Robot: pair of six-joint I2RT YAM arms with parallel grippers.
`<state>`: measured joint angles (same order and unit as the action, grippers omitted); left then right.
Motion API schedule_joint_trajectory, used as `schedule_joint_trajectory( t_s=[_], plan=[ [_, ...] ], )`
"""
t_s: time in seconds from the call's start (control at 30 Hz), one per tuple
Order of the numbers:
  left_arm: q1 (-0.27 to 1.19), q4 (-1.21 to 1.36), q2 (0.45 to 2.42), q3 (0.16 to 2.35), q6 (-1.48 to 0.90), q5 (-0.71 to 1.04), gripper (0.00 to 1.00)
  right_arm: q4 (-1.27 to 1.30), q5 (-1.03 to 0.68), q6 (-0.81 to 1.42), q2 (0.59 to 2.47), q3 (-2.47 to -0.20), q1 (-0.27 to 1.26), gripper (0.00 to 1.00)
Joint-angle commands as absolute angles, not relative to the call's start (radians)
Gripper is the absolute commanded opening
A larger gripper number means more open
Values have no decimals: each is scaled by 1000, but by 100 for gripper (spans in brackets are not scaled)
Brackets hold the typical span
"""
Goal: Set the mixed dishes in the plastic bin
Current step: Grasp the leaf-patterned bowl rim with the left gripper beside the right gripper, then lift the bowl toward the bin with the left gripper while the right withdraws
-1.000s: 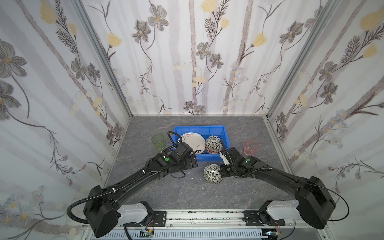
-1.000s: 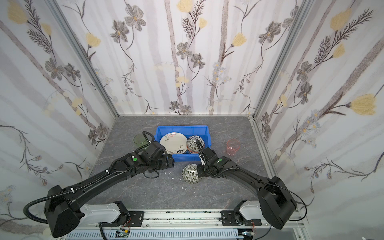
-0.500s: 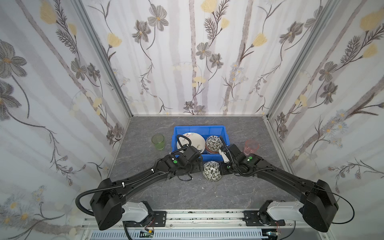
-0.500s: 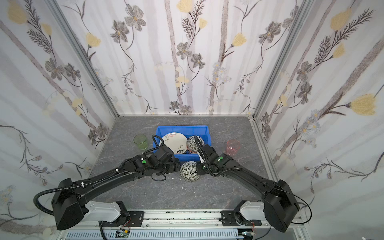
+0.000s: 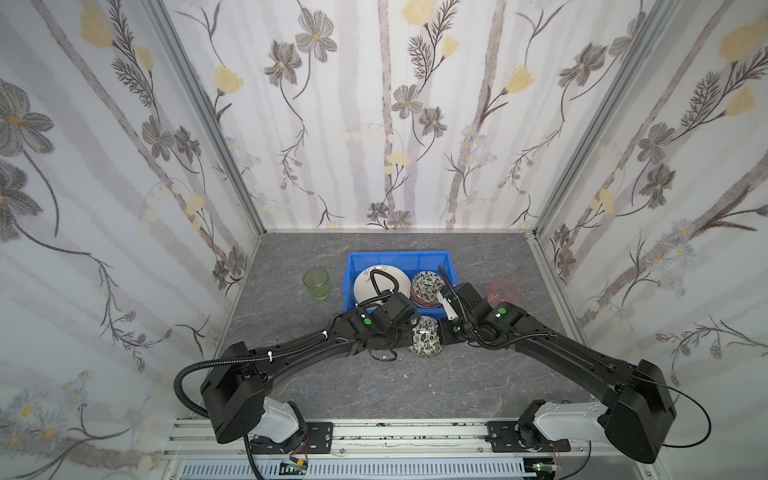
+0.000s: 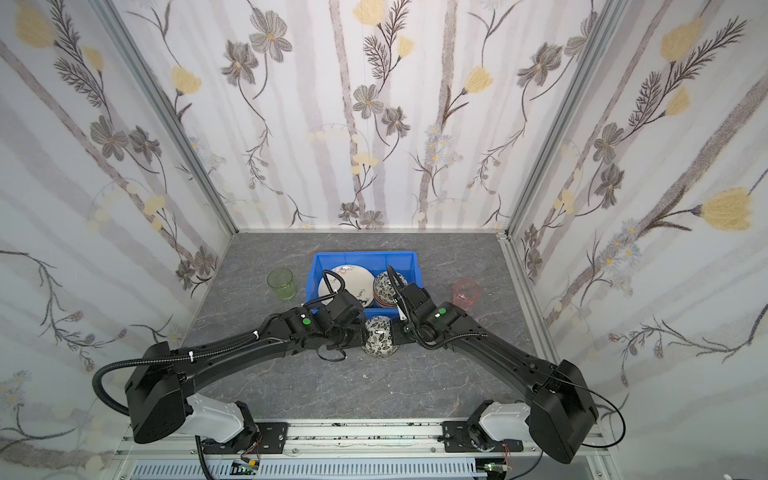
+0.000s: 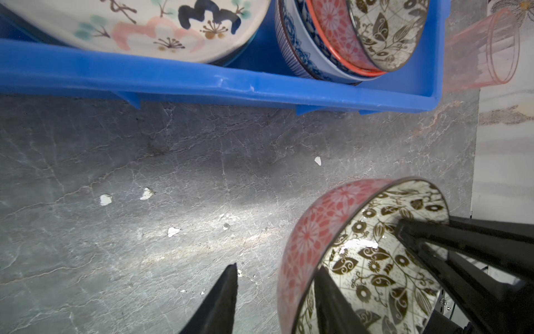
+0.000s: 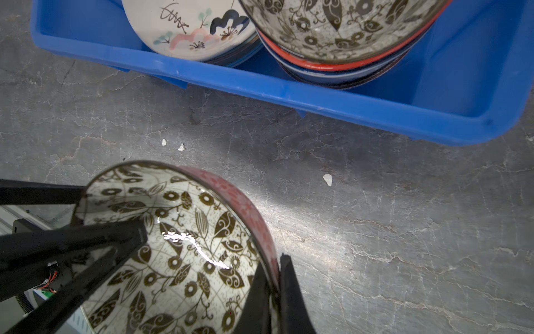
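One held bowl [image 7: 375, 260] partly cut off; cream plate [image 7: 144, 29] cropped too.

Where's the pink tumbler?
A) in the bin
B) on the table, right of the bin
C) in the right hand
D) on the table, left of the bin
B: in a top view the pink tumbler stands upright on the table, just right of the bin.

The left pincer [image 7: 276, 268] has swung across to straddle the leaf bowl [image 7: 372, 271].
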<state>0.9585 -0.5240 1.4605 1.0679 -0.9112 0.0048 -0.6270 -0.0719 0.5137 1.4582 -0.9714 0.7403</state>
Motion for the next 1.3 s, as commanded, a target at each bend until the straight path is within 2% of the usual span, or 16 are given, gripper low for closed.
schedule_joint_trajectory(
  t_s=[0.0,0.17,0.43,0.57,0.67,0.83,0.97,1.27],
  plan=[
    [960,-502,1476,1089,-894,7,36,-610,-55,514,1459,-986,742,0],
    [961,-501,1503,1104,-881,15,28,-609,-54,523,1454,-989,748,0],
    [962,-498,1522,1111,-867,17,7,-599,-61,531,1445,-994,755,0],
    [962,-498,1522,1108,-864,12,0,-591,-67,530,1445,-1000,757,2],
    [962,-498,1519,1108,-858,3,0,-585,-77,529,1441,-1007,757,10],
    [962,-501,1509,1104,-842,-21,0,-584,-65,530,1403,-1026,758,42],
    [948,-504,1499,1113,-818,-31,0,-617,-33,528,1349,-1054,755,52],
    [845,-551,1534,1257,-692,-44,0,-683,49,519,1173,-1067,716,60]
  ],
)
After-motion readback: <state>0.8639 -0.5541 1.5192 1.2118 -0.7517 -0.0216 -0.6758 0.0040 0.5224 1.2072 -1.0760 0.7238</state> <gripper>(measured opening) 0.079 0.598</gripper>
